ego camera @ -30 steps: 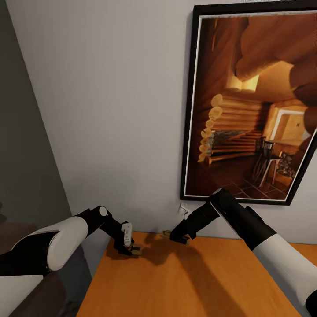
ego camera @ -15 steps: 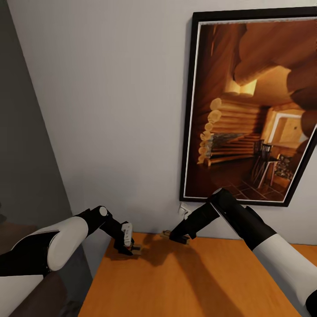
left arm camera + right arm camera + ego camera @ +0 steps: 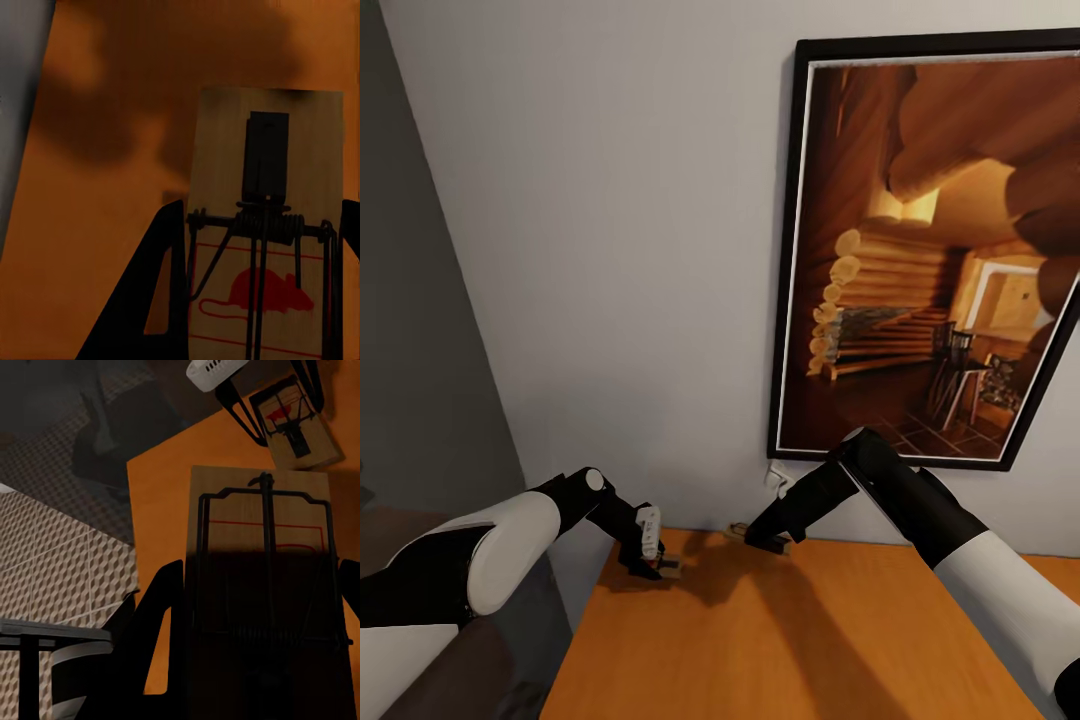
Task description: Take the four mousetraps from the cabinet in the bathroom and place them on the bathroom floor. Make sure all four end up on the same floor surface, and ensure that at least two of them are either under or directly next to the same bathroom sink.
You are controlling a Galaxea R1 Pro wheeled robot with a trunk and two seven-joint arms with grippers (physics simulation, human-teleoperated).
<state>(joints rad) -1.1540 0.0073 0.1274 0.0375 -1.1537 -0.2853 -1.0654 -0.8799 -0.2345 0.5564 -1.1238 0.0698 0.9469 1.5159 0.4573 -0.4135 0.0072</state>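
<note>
Orange cabinet [image 3: 790, 640] top below a framed picture [image 3: 930, 250]: left gripper [image 3: 660, 568] and right gripper [image 3: 768, 543] each clamp a mousetrap [image 3: 262, 247] [image 3: 262, 585] just above it; edge-only pinches risk slipping during transit.

- The left arm [image 3: 480, 560] had a fat, smooth white shell at the lower left of the head view, with black parts at each end.
- A small round white cap sat on its black wrist joint.
- The left gripper [image 3: 656, 567] was black, with a white ribbed block on its side.
- The right arm [image 3: 1000, 600] was white at the lower right, then black and rounded.
- The right gripper [image 3: 768, 541] was black, with a white block on its side.
- In both wrist views the fingers [image 3: 142, 315] looked like flat black wedges with a three-sided hole.
</note>
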